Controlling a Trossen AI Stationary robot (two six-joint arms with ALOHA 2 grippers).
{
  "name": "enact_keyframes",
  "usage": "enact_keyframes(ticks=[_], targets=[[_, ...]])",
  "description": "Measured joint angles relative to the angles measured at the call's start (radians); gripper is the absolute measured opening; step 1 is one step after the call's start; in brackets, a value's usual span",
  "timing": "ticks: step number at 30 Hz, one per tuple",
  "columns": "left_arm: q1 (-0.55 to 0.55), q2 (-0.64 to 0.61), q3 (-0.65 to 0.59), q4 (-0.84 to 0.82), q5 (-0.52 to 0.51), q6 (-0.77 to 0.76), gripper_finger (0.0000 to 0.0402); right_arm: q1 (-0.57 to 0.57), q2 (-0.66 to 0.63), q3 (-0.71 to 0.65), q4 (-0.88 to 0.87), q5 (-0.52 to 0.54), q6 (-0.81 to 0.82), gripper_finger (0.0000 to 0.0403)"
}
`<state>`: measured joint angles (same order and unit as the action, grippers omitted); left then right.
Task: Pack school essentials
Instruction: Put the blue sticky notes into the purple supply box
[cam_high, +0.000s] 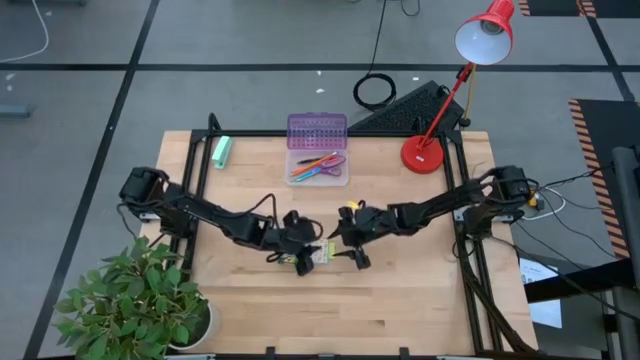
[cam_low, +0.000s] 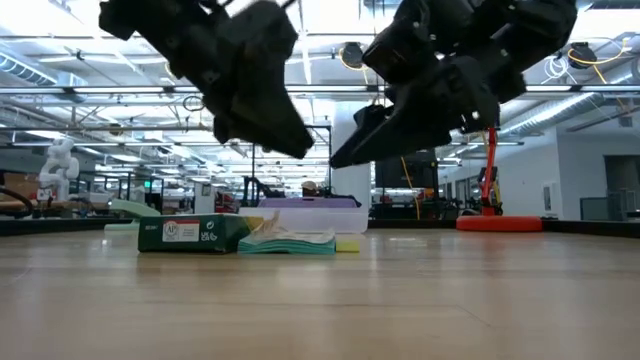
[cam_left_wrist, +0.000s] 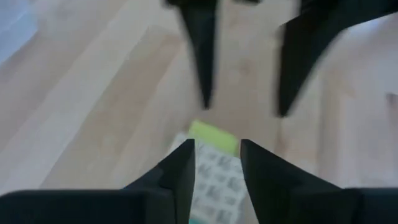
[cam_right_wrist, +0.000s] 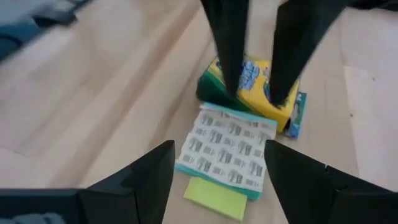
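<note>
We find the tabletop (cam_high: 400, 300) carrying the work near its centre, where both arms converge from opposite sides. The clear box (cam_high: 318, 165) sits at the far edge with its purple lid (cam_high: 317, 130) tipped back, presumably left open to receive items; pens and the scissors (cam_high: 322, 170) already lie inside it. A mint-green stapler (cam_high: 221, 151) lies well apart at the far left corner.

The left end effector (cam_high: 303, 256) hangs just above the loose items with its fingers parted and empty, which we judge to be an approach posture. The right end effector (cam_right_wrist: 217, 180) faces it, jaws partly open, also holding nothing; the two point at one another over the pile.

Beneath them the crayon box (cam_right_wrist: 255, 84) lies flat, touching the small stationery set (cam_right_wrist: 227, 149), whose printed face is up. A small yellow piece (cam_right_wrist: 214, 198) lies just beside that set. We judge these three still unpacked.
</note>
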<state>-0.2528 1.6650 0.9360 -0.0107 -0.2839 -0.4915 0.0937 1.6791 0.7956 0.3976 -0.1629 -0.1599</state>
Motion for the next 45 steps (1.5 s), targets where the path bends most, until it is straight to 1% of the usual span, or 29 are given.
enact_keyframes(ticks=[4, 7, 11, 14, 17, 19, 24, 27, 29, 32, 34, 37, 41, 45], targets=[[-0.030, 0.000, 0.000, 0.031, -0.014, 0.052, 0.0146, 0.039, 0.000, 0.000, -0.053, 0.186, -0.023, 0.0219], [-0.068, 0.000, 0.000, 0.021, -0.059, 0.073, 0.0147, 0.062, 0.000, 0.000, -0.089, 0.269, -0.013, 0.0204], [-0.142, 0.021, 0.000, 0.036, -0.102, 0.136, 0.0148, 0.081, 0.000, 0.000, -0.121, 0.267, 0.072, 0.0189], [-0.194, 0.045, 0.000, 0.074, -0.155, 0.182, 0.0148, 0.105, 0.000, -0.002, -0.167, 0.270, 0.193, 0.0183], [-0.217, 0.074, 0.003, 0.083, -0.170, 0.218, 0.0150, 0.145, 0.001, -0.019, -0.172, 0.267, 0.292, 0.0181], [-0.217, 0.103, 0.026, 0.081, -0.174, 0.225, 0.0159, 0.170, 0.001, -0.024, -0.173, 0.272, 0.303, 0.0181], [-0.188, 0.187, 0.108, 0.072, -0.188, 0.236, 0.0195, 0.205, 0.001, -0.024, -0.151, 0.352, 0.267, 0.0180], [-0.161, 0.226, 0.178, 0.016, -0.189, 0.250, 0.0205, 0.203, 0.001, -0.024, -0.119, 0.371, 0.279, 0.0180], [-0.149, 0.233, 0.215, -0.070, -0.201, 0.259, 0.0205, 0.202, 0.004, -0.023, -0.079, 0.367, 0.275, 0.0180], [-0.136, 0.230, 0.263, -0.184, -0.217, 0.230, 0.0195, 0.202, 0.012, -0.023, -0.032, 0.302, 0.280, 0.0179], [-0.134, 0.213, 0.278, -0.272, -0.222, 0.197, 0.0184, 0.204, 0.029, -0.021, 0.012, 0.293, 0.304, 0.0172], [-0.135, 0.183, 0.283, -0.357, -0.221, 0.156, 0.0164, 0.202, 0.072, -0.022, 0.062, 0.292, 0.355, 0.0153], [-0.148, 0.165, 0.282, -0.444, -0.222, 0.094, 0.0137, 0.202, 0.132, -0.020, 0.099, 0.280, 0.388, 0.0119], [-0.156, 0.165, 0.282, -0.451, -0.222, 0.088, 0.0119, 0.200, 0.159, -0.001, 0.109, 0.239, 0.406, 0.0088]])
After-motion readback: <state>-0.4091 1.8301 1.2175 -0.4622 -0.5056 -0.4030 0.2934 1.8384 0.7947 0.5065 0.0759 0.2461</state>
